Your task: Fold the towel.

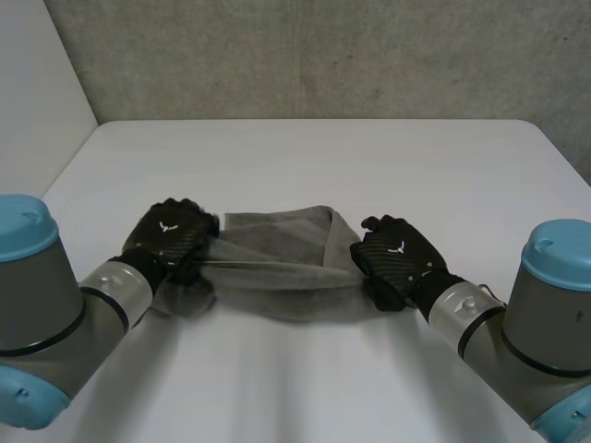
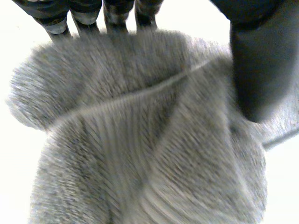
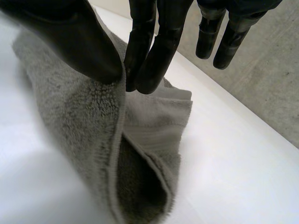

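- The grey terry-cloth towel [image 1: 277, 268] is lying bunched, in more than one layer, toward the near edge of the white table [image 1: 305, 157], about midway between its side edges. One hemmed edge is running taut from hand to hand, raised off the rest of the cloth.
- The left hand [image 1: 171, 238] is gripping the towel's left end. In its wrist view the thumb [image 2: 261, 70] is pressing onto the pile while the fingers [image 2: 56, 21] are curling over the far side of the bunched cloth.
- The right hand [image 1: 395, 254] is pinching the right end of that hem between its thumb and two fingers [image 3: 140, 56]. Its remaining fingers are hanging straight and touching nothing.
- Step in hand, as I am judging it: a fold is in progress — both ends of one edge are being held up, with the body of the towel trailing on the table beneath.
- The next move is calling for both hands to travel together, level and at one pace, so the hem is staying straight. The edge would then be laid onto the opposite edge before either hand lets go; uneven travel would likely be skewing the fold.
- Counting: one towel, two hands — both on it — and one table.
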